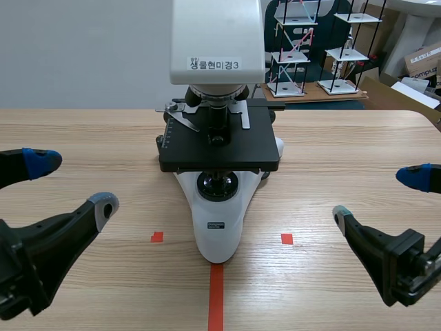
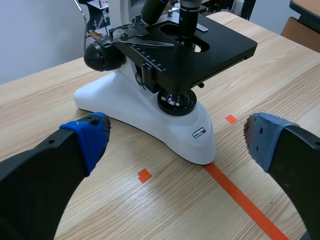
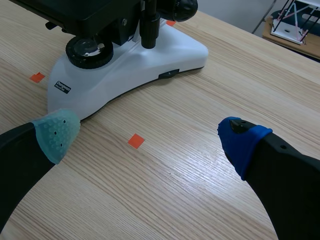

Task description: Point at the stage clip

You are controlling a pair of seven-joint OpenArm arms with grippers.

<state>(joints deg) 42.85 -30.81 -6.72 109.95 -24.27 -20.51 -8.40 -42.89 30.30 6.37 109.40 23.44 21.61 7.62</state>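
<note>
From my remote seat I see the microscope (image 1: 219, 207) standing in the middle of the wooden tabletop (image 1: 344, 152), its white base pointing toward the robot and its front tip meeting the far end of the orange-red tape line (image 1: 216, 300). The stage clip (image 1: 182, 118) is the thin silvery metal arm lying on the black stage (image 1: 227, 153), at the stage's rear left corner in the scene view, just beside the objective lens (image 1: 219, 116) that hangs over the stage opening. In the left wrist view the clip sits well ahead of the pincer, just above the black focus knob (image 2: 102, 55) on the microscope's side. My left pincer (image 1: 72, 182) hovers low to the left of the base with its 2 fingers spread wide and nothing between them, 1 pad blue and 1 grey; it is well apart from the clip and apart from the microscope. My right pincer (image 1: 377, 196) mirrors it on the other side, also gaping wide and gripping nothing, near the base's right flank without touching it. The left tape square (image 1: 157, 236) and the right tape square (image 1: 286, 238) lie on the wood, 1 on each side of the base's front. The round lamp housing (image 1: 218, 185) sits in the base under the stage. A white label (image 1: 215, 64) with printed characters is stuck on the microscope's head. Behind the tabletop, white-shelved wire racks (image 1: 293, 52) stand on another surface.
</note>
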